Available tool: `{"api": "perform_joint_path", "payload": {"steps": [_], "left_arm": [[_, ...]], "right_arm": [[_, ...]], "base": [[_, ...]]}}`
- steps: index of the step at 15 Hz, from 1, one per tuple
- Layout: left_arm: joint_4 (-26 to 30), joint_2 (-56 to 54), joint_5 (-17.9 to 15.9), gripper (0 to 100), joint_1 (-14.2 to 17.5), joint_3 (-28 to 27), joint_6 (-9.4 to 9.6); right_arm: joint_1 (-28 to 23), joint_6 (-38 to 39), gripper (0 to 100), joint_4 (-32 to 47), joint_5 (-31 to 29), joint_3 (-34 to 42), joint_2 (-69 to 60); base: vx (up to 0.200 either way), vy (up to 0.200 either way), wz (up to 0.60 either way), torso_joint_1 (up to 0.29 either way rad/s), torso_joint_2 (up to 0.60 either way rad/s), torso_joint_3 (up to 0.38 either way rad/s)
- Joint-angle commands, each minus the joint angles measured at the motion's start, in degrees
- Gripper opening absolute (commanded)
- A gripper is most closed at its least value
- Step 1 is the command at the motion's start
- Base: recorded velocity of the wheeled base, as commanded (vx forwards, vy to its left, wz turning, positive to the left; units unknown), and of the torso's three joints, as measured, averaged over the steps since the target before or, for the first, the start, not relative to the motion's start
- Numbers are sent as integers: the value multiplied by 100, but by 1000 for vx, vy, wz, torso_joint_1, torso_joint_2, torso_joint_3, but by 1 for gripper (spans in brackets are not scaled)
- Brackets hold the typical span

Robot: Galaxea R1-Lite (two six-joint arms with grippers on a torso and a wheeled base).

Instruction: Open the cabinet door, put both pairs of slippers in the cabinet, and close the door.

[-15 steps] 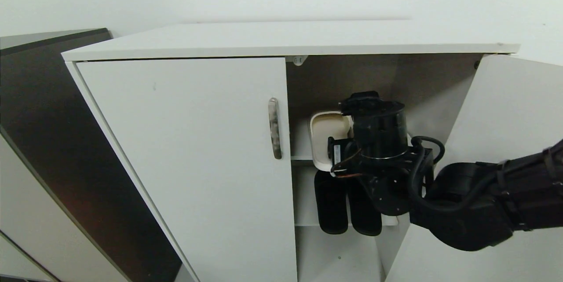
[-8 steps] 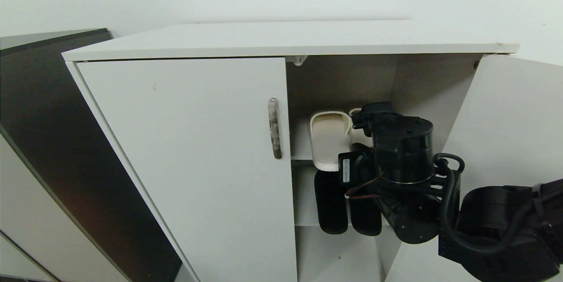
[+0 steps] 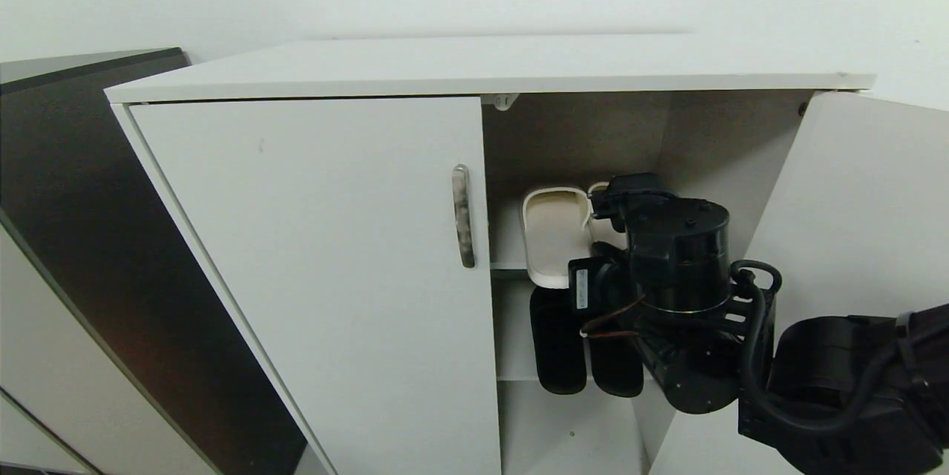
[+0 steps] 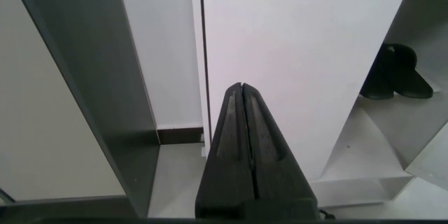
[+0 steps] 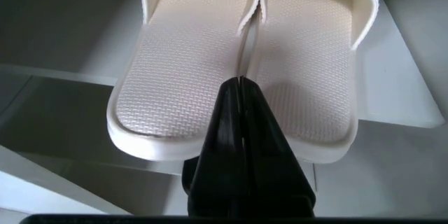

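Both pairs are in the cabinet (image 3: 474,67). The cream slippers (image 3: 554,234) sit side by side on the upper shelf (image 3: 508,265), heels poking over its near edge. The black slippers (image 3: 582,345) lie on the shelf below, also overhanging toward us.

The cream ones look like moulded foam: light, a bit bendy, with a pebbled footbed that ought to give decent grip. If they need a shove deeper, the near heel rim is the place to push, or pinch the two inner edges where they meet.

The right gripper (image 5: 241,84) sits right at that seam, at the heel end, with its fingers closed, it seems, on the two inner edges. Whether the tips have a firm hold of the foam, I can't tell. The right arm comes in from the right, low, with the wrist turned up into the opening in front of both shelves.

What's left, I'd say, is the right door (image 3: 852,238), swung wide open. It's a stiff, flat panel on hinges and should swing freely with a push on its free edge.

The left gripper (image 4: 241,87) hangs low in front of the shut left door (image 3: 319,275), fingers together, holding nothing, well below the handle (image 3: 463,216).
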Motion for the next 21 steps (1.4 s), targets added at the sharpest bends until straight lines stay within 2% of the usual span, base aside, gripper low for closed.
{"api": "perform_joint_path", "payload": {"steps": [1,21], "left_arm": [[-1,-1,1,0,1,0,-11],[-1,-1,10,0,1,0,-37]], "right_arm": [[2,2,0,-14,0,6,72],[-15,11,0,-23,9,85,116]], "base": [[-200,0,0,2,7,2],[-200,0,0,3,3,3]]}}
